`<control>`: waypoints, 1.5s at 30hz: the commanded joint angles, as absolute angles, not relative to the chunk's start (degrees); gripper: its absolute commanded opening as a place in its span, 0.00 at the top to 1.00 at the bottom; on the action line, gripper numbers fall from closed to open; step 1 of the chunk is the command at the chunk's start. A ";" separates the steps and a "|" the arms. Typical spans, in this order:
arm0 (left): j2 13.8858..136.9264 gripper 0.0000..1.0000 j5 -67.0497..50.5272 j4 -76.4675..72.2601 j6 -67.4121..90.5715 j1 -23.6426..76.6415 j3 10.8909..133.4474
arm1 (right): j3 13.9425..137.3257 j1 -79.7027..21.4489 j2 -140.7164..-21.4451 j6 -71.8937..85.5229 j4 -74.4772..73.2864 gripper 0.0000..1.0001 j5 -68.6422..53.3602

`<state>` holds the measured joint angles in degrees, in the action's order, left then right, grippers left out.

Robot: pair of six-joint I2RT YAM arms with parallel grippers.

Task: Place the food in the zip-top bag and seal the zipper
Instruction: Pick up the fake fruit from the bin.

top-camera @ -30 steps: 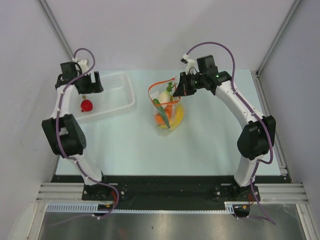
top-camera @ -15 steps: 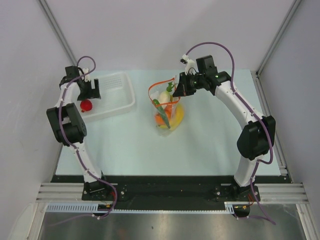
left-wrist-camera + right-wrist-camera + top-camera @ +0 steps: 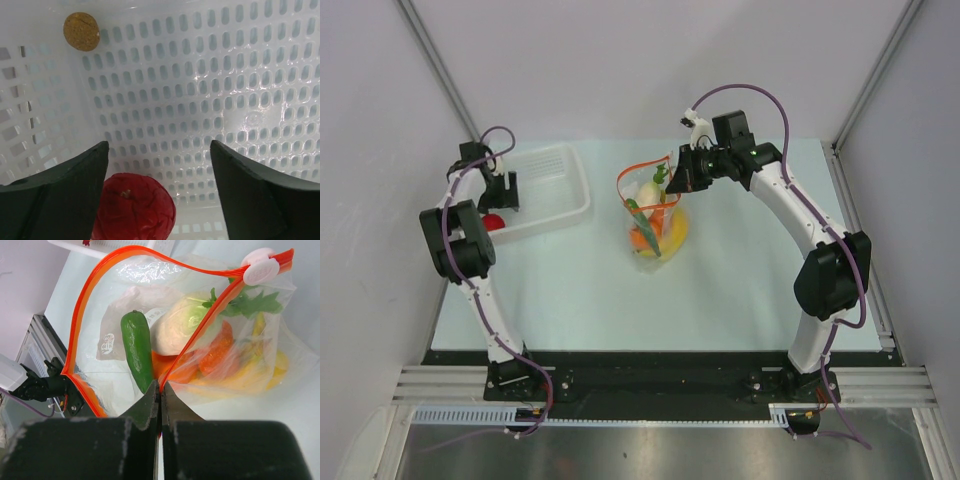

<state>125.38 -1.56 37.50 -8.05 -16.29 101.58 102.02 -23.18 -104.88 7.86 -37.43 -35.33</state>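
The clear zip-top bag [image 3: 655, 215] stands open mid-table with its red-orange zipper [image 3: 107, 262] looped wide. Inside it show a green pepper [image 3: 136, 347], a white radish [image 3: 177, 325], a carrot [image 3: 217, 347] and a yellow banana bunch [image 3: 272, 367]. My right gripper [image 3: 161, 385] is shut on the zipper strip at the bag's near rim and holds the mouth up. A red fruit [image 3: 132, 207] lies in the white tray [image 3: 555, 190] at the left. My left gripper [image 3: 157, 172] is open over the tray; the red fruit sits against the left finger [image 3: 60, 200].
A small round tan cork-like piece [image 3: 81, 31] lies in the tray's far corner. A white slider tab [image 3: 260, 270] sits on the zipper's far end. The tray's perforated walls rise close around my left gripper.
My left arm has moved down into the tray, bringing the gripper over the red fruit. The right arm and bag have not moved.
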 commanded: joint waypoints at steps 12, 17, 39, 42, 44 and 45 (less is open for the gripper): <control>118.56 0.02 -1.67 41.57 -6.77 -15.29 96.59 | 103.88 -23.38 -103.62 7.12 -35.25 1.00 -35.42; 119.27 0.08 -4.83 43.42 -5.01 -15.21 97.03 | 104.68 -23.47 -103.80 7.03 -35.42 1.00 -35.42; 108.29 0.69 -22.04 39.56 -2.20 -7.04 106.69 | 104.33 -23.38 -103.27 6.68 -35.59 1.00 -35.07; 105.12 0.71 -23.63 37.89 -1.15 -0.64 110.63 | 104.06 -23.38 -103.01 6.42 -35.77 1.00 -35.07; 103.71 0.71 -25.13 35.78 -0.35 2.27 112.58 | 104.06 -23.20 -102.92 6.24 -35.86 1.00 -34.98; 103.45 0.71 -26.01 35.08 2.43 3.50 114.59 | 103.98 -23.03 -102.92 6.33 -35.86 1.00 -34.98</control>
<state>110.41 -18.98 40.71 -2.48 -2.57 107.39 102.08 -23.16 -104.88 7.44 -37.45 -35.20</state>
